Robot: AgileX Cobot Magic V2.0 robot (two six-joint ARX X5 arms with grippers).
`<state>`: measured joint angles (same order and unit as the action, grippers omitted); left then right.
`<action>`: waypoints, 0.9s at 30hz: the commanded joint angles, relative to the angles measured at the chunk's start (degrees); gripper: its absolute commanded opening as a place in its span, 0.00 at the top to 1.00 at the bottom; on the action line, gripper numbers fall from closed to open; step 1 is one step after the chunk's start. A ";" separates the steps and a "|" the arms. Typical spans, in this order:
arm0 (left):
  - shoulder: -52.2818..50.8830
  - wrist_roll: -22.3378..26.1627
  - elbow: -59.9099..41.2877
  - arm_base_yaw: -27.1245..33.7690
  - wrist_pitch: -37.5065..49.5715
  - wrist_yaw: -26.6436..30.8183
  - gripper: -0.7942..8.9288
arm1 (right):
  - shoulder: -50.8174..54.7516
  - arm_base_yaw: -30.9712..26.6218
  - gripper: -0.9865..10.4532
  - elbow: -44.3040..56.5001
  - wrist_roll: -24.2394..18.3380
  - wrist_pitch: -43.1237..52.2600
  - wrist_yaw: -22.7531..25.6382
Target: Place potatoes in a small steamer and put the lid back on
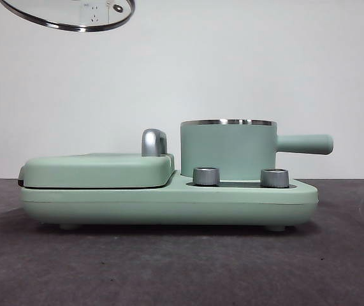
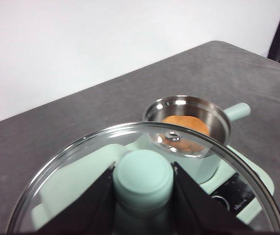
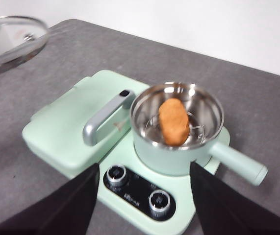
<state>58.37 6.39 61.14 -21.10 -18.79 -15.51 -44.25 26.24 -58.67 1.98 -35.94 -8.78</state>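
Observation:
The mint-green steamer pot [image 1: 227, 150] stands on its base with the handle pointing right. The orange-brown potato [image 3: 173, 121] lies inside it, also seen in the left wrist view [image 2: 185, 126]. My left gripper [image 2: 143, 186] is shut on the green knob of the glass lid [image 2: 81, 161] and holds it high in the air, to the left of the pot; the lid's rim shows at the top left of the front view [image 1: 67, 16] and in the right wrist view [image 3: 13, 39]. My right gripper [image 3: 142, 196] is open and empty, above the appliance's front side.
The pot sits on a mint-green appliance base [image 1: 169, 201] with two steel dials [image 1: 206, 176]. A flat green griddle cover [image 1: 99, 169] with a steel handle [image 3: 105, 117] lies to the left of the pot. The table is dark grey [image 1: 182, 268].

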 commanded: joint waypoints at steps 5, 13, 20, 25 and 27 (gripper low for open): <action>5.27 -0.09 0.94 -3.56 7.58 -1.01 0.91 | 5.75 0.37 0.67 7.13 2.14 0.33 1.29; 13.55 -0.13 0.96 -8.44 22.60 -0.77 0.91 | 9.66 0.37 0.67 10.14 2.12 -0.24 1.46; 21.90 -1.62 1.64 -11.23 33.42 1.51 0.91 | 9.55 0.37 0.67 10.14 2.10 -0.26 1.36; 28.13 -1.55 5.38 -12.41 34.23 2.03 0.91 | 9.55 0.37 0.67 10.14 2.10 -0.26 1.38; 30.69 -1.51 7.50 -12.76 34.38 2.03 0.91 | 9.55 0.37 0.67 10.14 2.10 -0.26 1.38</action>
<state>88.25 5.08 65.89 -33.30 13.10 -13.47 -34.48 26.24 -48.27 3.44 -36.62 -7.49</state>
